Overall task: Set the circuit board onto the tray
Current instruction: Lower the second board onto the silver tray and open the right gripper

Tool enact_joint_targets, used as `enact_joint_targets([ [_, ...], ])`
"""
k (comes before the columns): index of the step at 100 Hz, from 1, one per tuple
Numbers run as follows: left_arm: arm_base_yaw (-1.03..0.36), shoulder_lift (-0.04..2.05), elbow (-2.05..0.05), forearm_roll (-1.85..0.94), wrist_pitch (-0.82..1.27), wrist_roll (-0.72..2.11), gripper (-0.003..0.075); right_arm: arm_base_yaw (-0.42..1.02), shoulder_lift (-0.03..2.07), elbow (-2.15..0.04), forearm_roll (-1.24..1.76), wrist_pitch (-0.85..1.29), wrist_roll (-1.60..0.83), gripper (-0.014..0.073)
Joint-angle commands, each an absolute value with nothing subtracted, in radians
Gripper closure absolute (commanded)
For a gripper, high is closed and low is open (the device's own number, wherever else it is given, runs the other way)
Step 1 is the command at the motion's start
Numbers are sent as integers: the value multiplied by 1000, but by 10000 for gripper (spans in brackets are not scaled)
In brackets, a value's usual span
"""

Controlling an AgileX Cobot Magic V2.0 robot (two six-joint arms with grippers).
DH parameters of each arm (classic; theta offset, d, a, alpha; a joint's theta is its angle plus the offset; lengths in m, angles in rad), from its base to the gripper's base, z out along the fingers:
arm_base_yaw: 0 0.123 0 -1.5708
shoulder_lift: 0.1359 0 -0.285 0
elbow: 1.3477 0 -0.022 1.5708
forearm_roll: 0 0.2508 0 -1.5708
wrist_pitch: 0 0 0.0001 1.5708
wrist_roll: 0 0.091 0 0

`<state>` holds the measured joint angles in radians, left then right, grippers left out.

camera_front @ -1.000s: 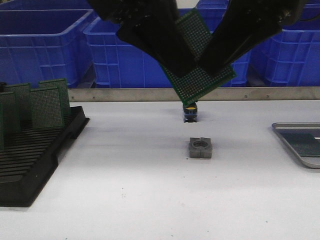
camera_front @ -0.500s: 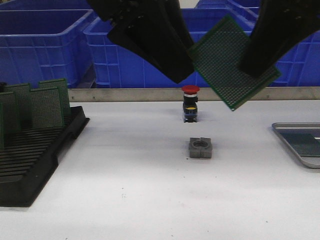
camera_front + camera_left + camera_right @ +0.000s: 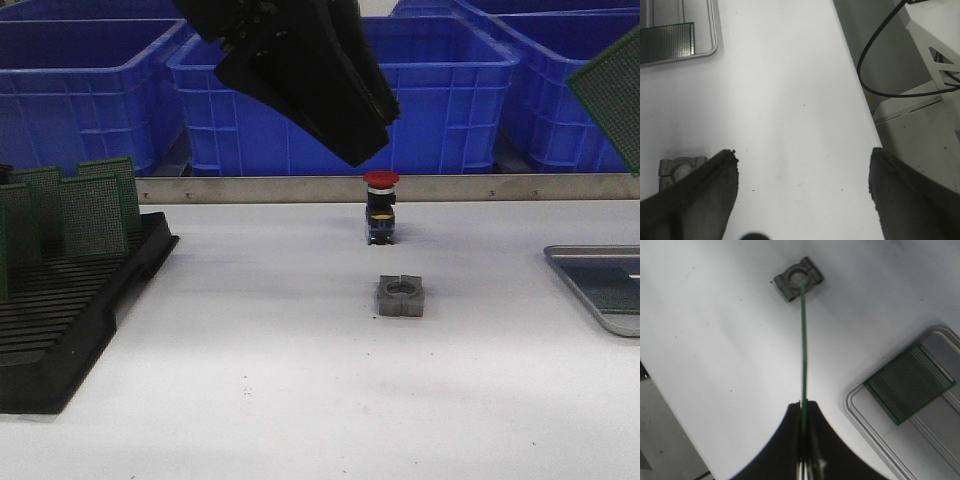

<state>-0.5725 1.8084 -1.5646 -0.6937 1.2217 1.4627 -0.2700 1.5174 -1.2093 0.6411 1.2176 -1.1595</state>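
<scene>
The circuit board (image 3: 803, 335) hangs edge-on in the air, pinched between the closed fingers of the right gripper (image 3: 803, 412), high above the table and not yet over the tray (image 3: 930, 452). One board (image 3: 909, 382) already lies flat there; lowering and release remain. The left gripper (image 3: 802, 192) gapes wide, empty. At least five boards (image 3: 95, 210) stand in the black rack (image 3: 70, 320).

In the front view my held circuit board (image 3: 612, 103) and the tray (image 3: 590, 256) run off the frame's right edge, and my right gripper itself is out of sight there.
</scene>
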Motion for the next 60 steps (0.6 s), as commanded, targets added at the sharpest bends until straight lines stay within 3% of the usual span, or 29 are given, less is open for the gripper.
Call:
enact_joint_targets([
  [1,-581,1758,-1594,-757,1229,1463,204,-337,1533,-1236,735,1228,-1161,662],
  [60,-581,1758,-1594,-757,1234,1463,204,-506,1985,-1245,992,1179,-988,662],
])
